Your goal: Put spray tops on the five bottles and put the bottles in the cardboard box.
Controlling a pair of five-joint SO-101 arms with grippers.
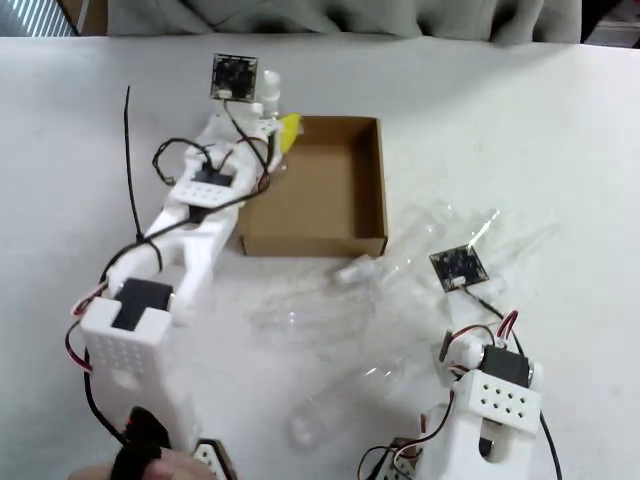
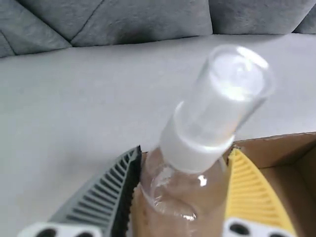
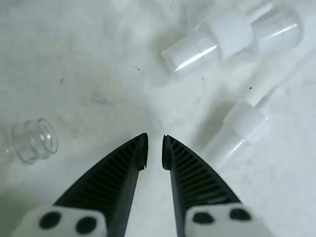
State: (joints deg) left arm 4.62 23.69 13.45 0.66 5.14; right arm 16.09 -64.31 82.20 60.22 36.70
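Clamping a clear bottle (image 2: 173, 197) at its shoulder, the left gripper (image 2: 185, 153) is pinching it between 1 grey finger and 1 yellow finger. The bottle is wearing a white spray top (image 2: 197, 143) under a clear cap (image 2: 232, 84). Seen from above, this gripper is hanging at the far left corner of the cardboard box (image 1: 310, 240).

The right gripper (image 3: 154, 148) is hovering over the white table (image 1: 520, 120), its black fingers standing a narrow slit apart with nothing between them. Beside it 2 loose spray tops (image 3: 217, 42) are lying on their sides, and an open bottle neck (image 3: 34, 140) is lying on its other side. Several uncapped clear bottles (image 1: 330, 310) are lying between the box and the right arm.
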